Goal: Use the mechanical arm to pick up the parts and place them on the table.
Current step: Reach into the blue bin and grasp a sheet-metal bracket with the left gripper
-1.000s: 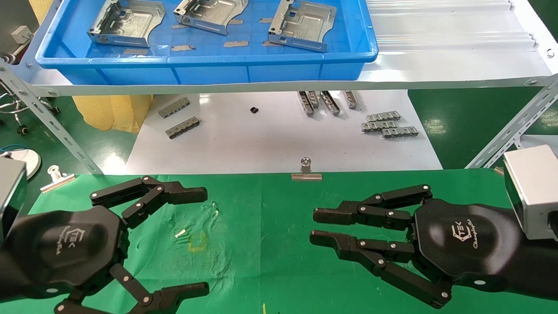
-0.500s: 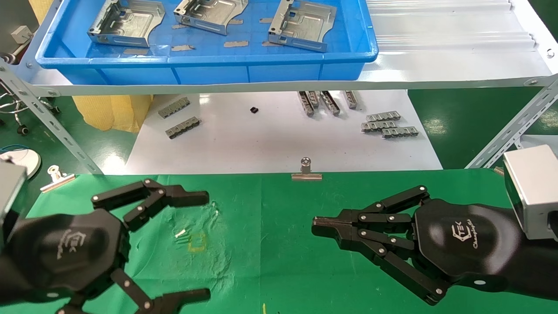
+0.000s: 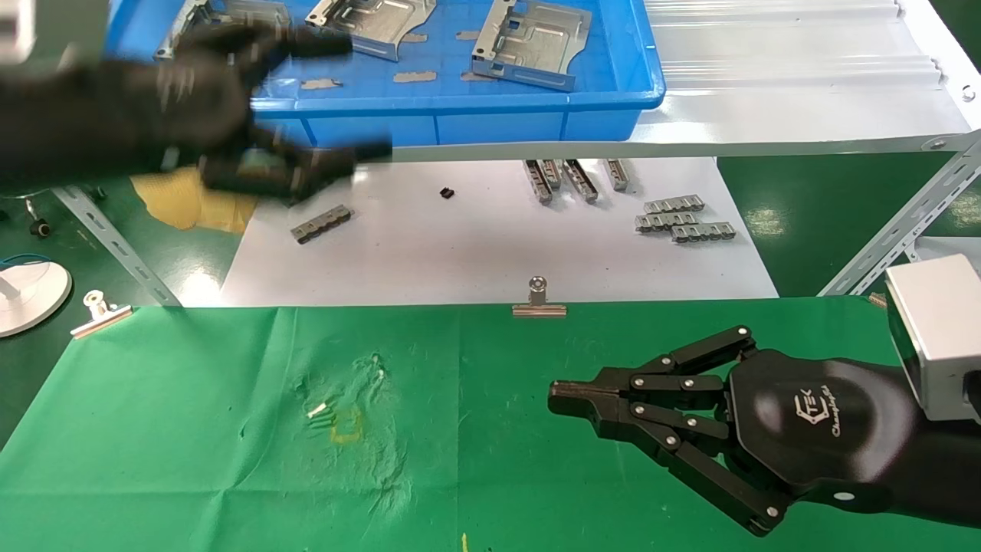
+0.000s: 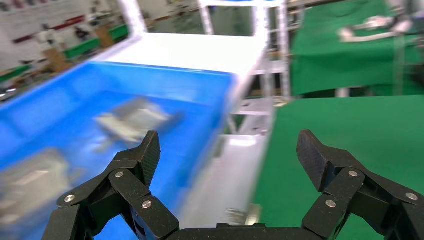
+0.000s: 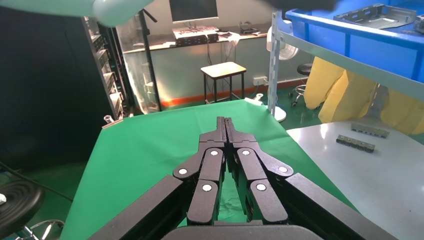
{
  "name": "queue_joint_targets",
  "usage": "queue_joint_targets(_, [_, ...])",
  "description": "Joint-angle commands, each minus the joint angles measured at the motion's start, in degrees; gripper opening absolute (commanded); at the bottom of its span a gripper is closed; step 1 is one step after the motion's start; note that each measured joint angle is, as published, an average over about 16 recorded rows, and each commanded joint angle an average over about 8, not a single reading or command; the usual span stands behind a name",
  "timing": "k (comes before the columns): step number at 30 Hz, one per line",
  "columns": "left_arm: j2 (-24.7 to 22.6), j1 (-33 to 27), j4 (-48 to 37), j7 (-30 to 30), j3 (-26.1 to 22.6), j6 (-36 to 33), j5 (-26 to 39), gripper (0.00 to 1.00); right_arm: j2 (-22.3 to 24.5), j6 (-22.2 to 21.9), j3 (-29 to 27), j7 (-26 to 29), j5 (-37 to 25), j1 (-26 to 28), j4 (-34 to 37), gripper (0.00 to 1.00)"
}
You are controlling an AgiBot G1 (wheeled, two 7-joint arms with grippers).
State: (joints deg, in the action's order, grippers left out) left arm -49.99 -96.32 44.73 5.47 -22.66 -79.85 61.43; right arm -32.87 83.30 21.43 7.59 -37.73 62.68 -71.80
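Three silvery parts lie in the blue tray (image 3: 460,115) on the shelf: the left one (image 3: 230,9) is mostly hidden behind my left arm, the middle one (image 3: 375,23) and the right one (image 3: 533,42) show fully. My left gripper (image 3: 360,96) is open and empty, blurred, in the air at the tray's front left corner. In the left wrist view the left gripper (image 4: 228,147) spans the tray's edge, with a blurred part (image 4: 132,117) beyond. My right gripper (image 3: 559,399) is shut and empty, high over the green table (image 3: 191,429); it also shows in the right wrist view (image 5: 225,122).
A white board (image 3: 475,253) lies under the shelf with small grey slotted bars (image 3: 682,218) on it. Binder clips (image 3: 539,300) hold the cloth's far edge. Slanted metal shelf struts (image 3: 115,245) stand at both sides. A white shelf top (image 3: 766,77) runs right of the tray.
My left arm has risen from the table's left side up to the blue tray, still open. My right gripper closed its fingers and has stayed in place since.
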Motion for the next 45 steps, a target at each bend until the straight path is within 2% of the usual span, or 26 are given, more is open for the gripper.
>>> queue_joint_targets(1, [-2.7,-5.1,-6.2,-1.7,-1.3,0.3,3.1,1.00,0.0,0.0,0.0,0.0,0.0,0.0,0.0,0.00])
queue_joint_targets(7, [-10.7,-14.5,-22.5,-4.8,-3.3,11.9,9.2,1.00,0.0,0.0,0.0,0.0,0.0,0.0,0.0,0.00])
queue_joint_targets(13, [-17.5,-19.7,-33.4,-5.9,-4.8,23.5,12.8,1.00,0.0,0.0,0.0,0.0,0.0,0.0,0.0,0.02])
queue_joint_targets(14, [-18.4,-20.2,-34.8,-5.8,-5.0,25.0,13.3,1.00,0.0,0.0,0.0,0.0,0.0,0.0,0.0,0.10])
queue_joint_targets(16, [-20.1,-21.2,-37.4,-5.6,-5.5,27.7,14.1,1.00,0.0,0.0,0.0,0.0,0.0,0.0,0.0,0.35])
queue_joint_targets(17, [-20.7,-21.6,-38.5,-5.4,-5.7,28.7,14.5,0.93,0.0,0.0,0.0,0.0,0.0,0.0,0.0,0.47])
queue_joint_targets(20, [-22.4,-22.4,-41.4,-4.5,-6.2,31.5,15.4,0.58,0.0,0.0,0.0,0.0,0.0,0.0,0.0,0.85])
queue_joint_targets(21, [-22.9,-22.6,-42.2,-4.0,-6.3,32.3,15.5,0.45,0.0,0.0,0.0,0.0,0.0,0.0,0.0,0.95])
queue_joint_targets(22, [-23.3,-22.7,-42.9,-3.6,-6.4,33.0,15.6,0.33,0.0,0.0,0.0,0.0,0.0,0.0,0.0,1.00])
queue_joint_targets(24, [-24.0,-22.9,-44.0,-2.6,-6.5,34.2,15.8,0.08,0.0,0.0,0.0,0.0,0.0,0.0,0.0,1.00])
queue_joint_targets(26, [-24.6,-22.9,-44.9,-1.6,-6.6,35.2,15.9,0.00,0.0,0.0,0.0,0.0,0.0,0.0,0.0,1.00])
queue_joint_targets(36, [-25.9,-23.0,-46.4,2.1,-7.6,38.4,17.4,0.00,0.0,0.0,0.0,0.0,0.0,0.0,0.0,1.00])
queue_joint_targets(45, [-25.8,-23.1,-45.9,3.8,-8.8,38.4,19.2,0.00,0.0,0.0,0.0,0.0,0.0,0.0,0.0,1.00])
